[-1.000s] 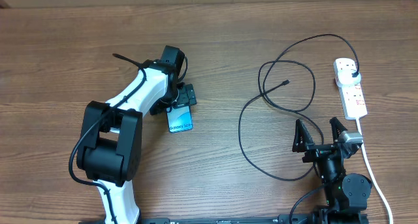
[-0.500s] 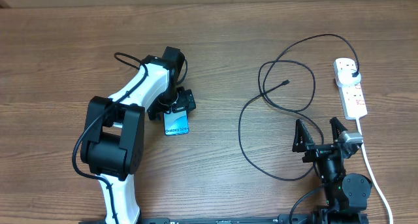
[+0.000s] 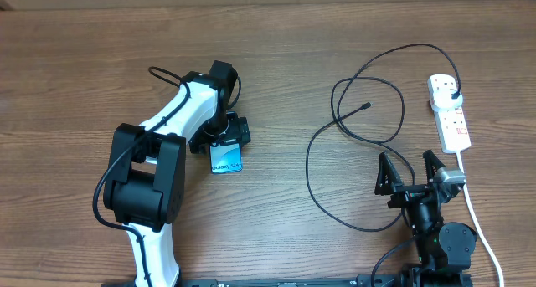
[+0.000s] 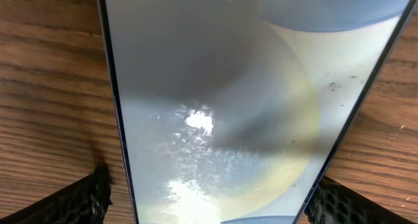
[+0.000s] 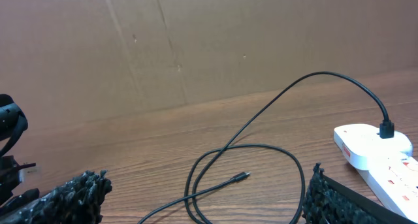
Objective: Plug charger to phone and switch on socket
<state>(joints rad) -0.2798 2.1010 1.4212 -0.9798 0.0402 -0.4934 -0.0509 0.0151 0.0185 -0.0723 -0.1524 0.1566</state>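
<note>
Left end effector [image 3: 224, 138] sits left of the middle of the brown wood-grain bench [image 3: 84, 53]. Its fingers [image 4: 88, 201] are spread about as wide as they go, straddling the slim, dark-edged rectangular phone [image 3: 226, 159]. It doesn't look clamped to me. In the left wrist view a sliver of wood shows between one finger and the phone [image 4: 228, 106] edge. The other finger is right at the opposite edge, and I can't tell if it actually touches. From overhead the screen glows blue with small dark text. Up close it's mostly pale glare.

Right end effector [image 3: 408, 163] is near the front edge on the right side, fingers [image 5: 72, 198] wide apart with nothing between them.

The long thin black charger [image 3: 306, 166] cable lies in loose loops on the right half of the bench, well apart from the phone. Its small connector tip [image 3: 368, 105] lies loose on the wood inside the loops. The black plug head [image 3: 453, 95] sits in the far end of the white elongated plastic socket [image 3: 450, 115] strip with red markings. That strip lies along the right edge, and its thick white cord [image 3: 477, 216] runs toward the front edge.
</note>
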